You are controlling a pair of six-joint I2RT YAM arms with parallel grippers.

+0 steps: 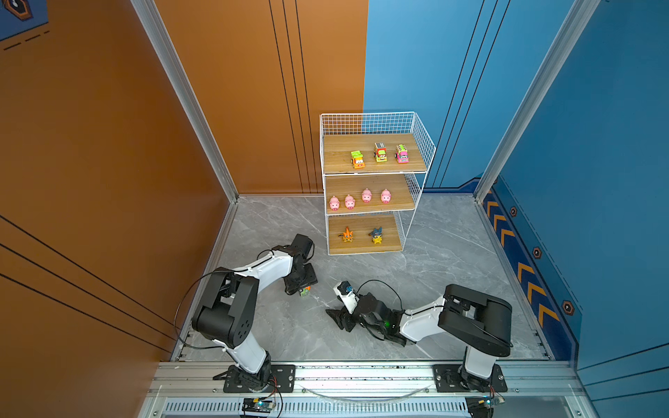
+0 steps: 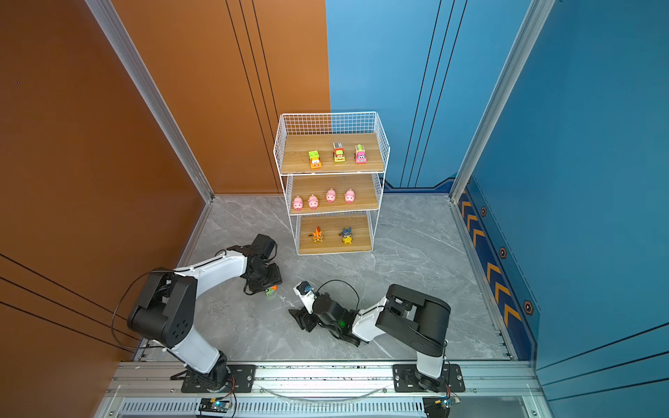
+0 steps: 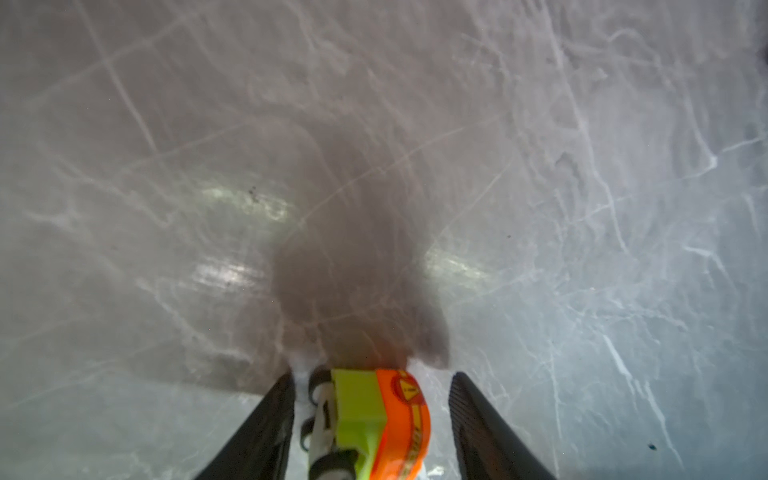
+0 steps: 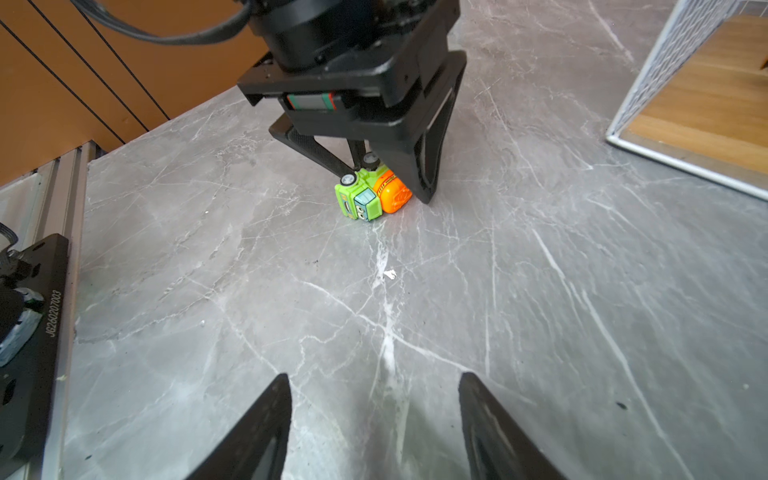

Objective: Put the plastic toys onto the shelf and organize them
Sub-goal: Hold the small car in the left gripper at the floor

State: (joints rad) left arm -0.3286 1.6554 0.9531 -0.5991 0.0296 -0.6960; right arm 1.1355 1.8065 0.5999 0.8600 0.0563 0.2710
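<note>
Left gripper (image 4: 386, 187) points down at the grey marble floor (image 1: 452, 275), jaws spread and straddling the green-and-orange car (image 4: 365, 199). The car lies tipped on its side, wheels off the floor and turned toward one finger. In the left wrist view I see a clear gap between the orange side and the other finger. On the wheel side the gap is thin, and I cannot tell whether that tip touches a wheel. Nothing is pinched. In a top view the car (image 1: 305, 290) peeks out at 4 o'clock of the left gripper's body. The right gripper (image 4: 374, 375) rests low at 4 o'clock of the car, well apart from it, with jaws spread over bare floor and nothing between them. The shelf (image 1: 376, 123) stands at 1 o'clock of the car, with open floor between. Its top board carries a row of three cars (image 1: 380, 152) toward the middle and right, leaving bare wood at 9 o'clock of the row, bounded by white wire grid at side and back. The middle board holds four pigs (image 1: 366, 195), and the bottom board holds two figures (image 1: 348, 235). The floor's metal edge rail (image 1: 221, 249) runs at 9 o'clock of the left arm, fairly near it.
</note>
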